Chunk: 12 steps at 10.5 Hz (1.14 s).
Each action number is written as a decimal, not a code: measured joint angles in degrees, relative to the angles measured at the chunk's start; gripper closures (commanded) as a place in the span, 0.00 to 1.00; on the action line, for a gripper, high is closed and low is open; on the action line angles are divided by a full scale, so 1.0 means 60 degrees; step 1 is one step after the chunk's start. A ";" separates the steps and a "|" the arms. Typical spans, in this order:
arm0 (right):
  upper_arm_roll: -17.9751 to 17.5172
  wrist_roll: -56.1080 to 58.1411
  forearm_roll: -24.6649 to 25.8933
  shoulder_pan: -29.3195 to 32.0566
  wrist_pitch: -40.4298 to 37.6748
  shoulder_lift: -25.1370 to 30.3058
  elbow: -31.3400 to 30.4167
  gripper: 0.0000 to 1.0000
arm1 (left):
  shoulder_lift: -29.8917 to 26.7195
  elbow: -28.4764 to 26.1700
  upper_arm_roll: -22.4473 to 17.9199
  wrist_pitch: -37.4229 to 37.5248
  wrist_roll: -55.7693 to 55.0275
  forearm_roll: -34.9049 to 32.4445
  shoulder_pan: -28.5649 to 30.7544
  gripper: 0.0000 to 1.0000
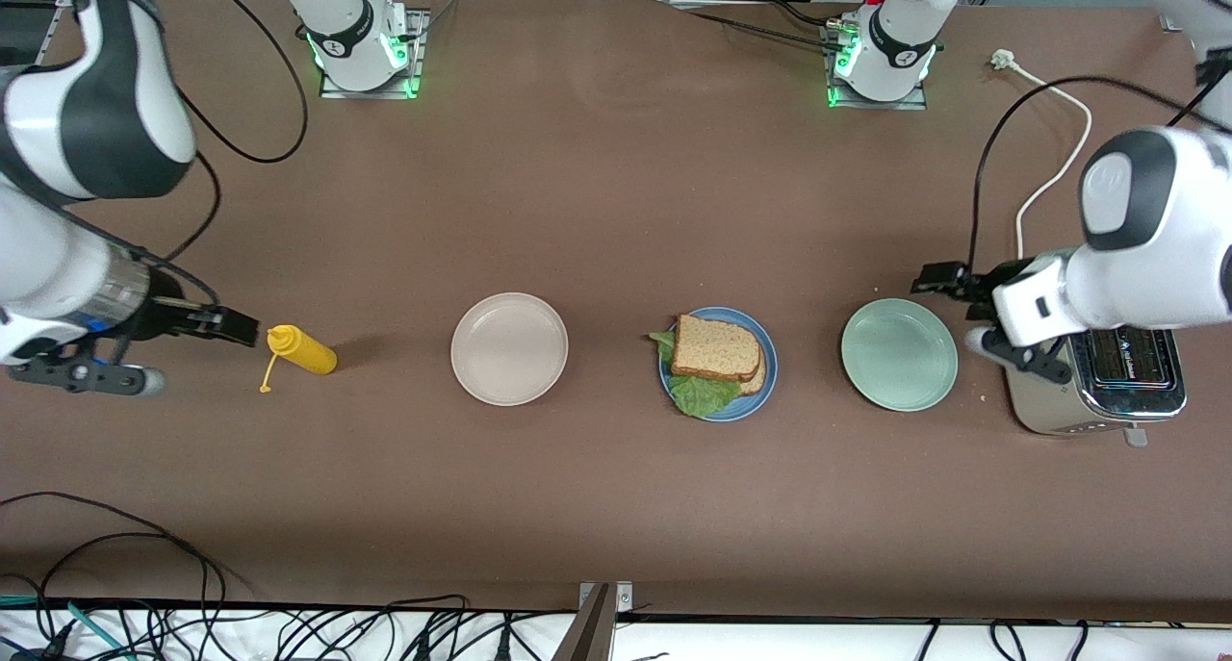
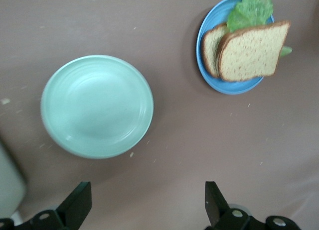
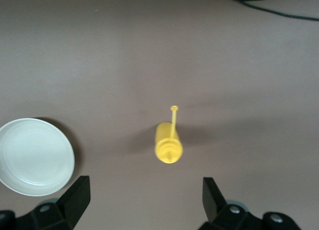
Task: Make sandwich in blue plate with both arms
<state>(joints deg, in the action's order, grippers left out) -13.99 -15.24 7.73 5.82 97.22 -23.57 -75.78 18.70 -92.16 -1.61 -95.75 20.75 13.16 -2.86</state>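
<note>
Brown-bread sandwich [image 1: 716, 350] sits finished on blue plate [image 1: 760, 339] (left gripper [image 1: 948, 281], right gripper [image 1: 231, 326] spread, empty); nothing remains, apparently.

On the brown surface [image 1: 616, 209] the sandwich [image 1: 714, 355], two brown bread slices with green lettuce poking out, sits on the blue plate [image 1: 760, 392]. The left tool [image 1: 938, 278] hangs open near the mint-green plate [image 1: 899, 354], which lies between it and the sandwich; a silver toaster [image 1: 1107, 382] stands under its wrist. The right tool [image 1: 231, 326] hangs open just beside a yellow squeeze bottle [image 1: 303, 348], with the off-white plate [image 1: 509, 348] farther toward the middle.
</note>
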 measured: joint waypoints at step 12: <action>-0.0442 0.0703 -0.0166 0.1179 -0.0531 0.1965 -0.1534 0.00 | -0.3081 0.0756 0.0492 0.3268 -0.3485 -0.2448 -0.0079 0.00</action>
<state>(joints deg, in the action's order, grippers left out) -16.64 -11.02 6.74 12.89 94.03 -11.78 -84.99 0.22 -87.62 1.34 -76.15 -0.16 -1.53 -3.34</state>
